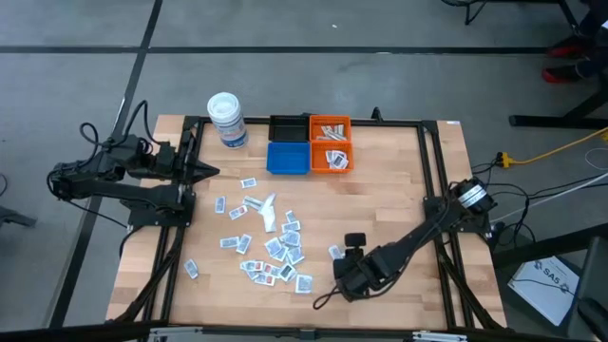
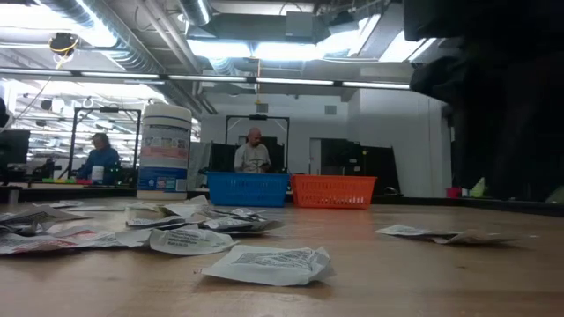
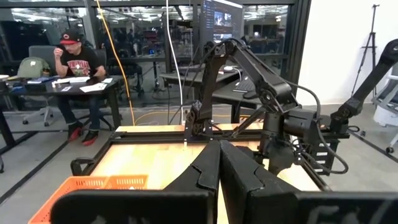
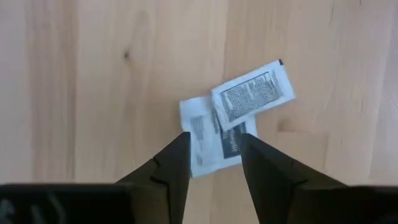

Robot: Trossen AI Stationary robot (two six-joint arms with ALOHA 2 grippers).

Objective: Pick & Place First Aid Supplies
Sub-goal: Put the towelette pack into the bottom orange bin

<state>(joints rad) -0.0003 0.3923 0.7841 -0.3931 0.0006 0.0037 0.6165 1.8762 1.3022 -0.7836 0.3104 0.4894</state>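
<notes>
Two overlapping sachets (image 4: 233,118) lying flat on the wooden table (image 1: 399,190), apart from the main scatter of first aid supplies (image 1: 271,237) spread over the table's middle and left half. Upper sachet (image 4: 254,92) printed side up, long axis slanted across the wood grain in the right wrist view; lower sachet (image 4: 208,140) partly covered by it, long axis set at an angle to the upper one's. Right arm stretched low from its base at the table's right edge toward the near middle, wrist pitched so the camera looks straight down on the wood. Right gripper (image 4: 214,149) directly above the lower sachet, fingers (image 4: 174,162) spread apart and straddling its near end, nothing held; contact with the packet not discernible. Left gripper (image 1: 211,172) parked at the table's left edge, arm folded back, pointing level across the table, fingers (image 3: 208,171) pressed together, empty. Blue bin (image 1: 288,158) and orange bin (image 1: 331,143) at the far edge, white tub (image 1: 227,119) beside them.
</notes>
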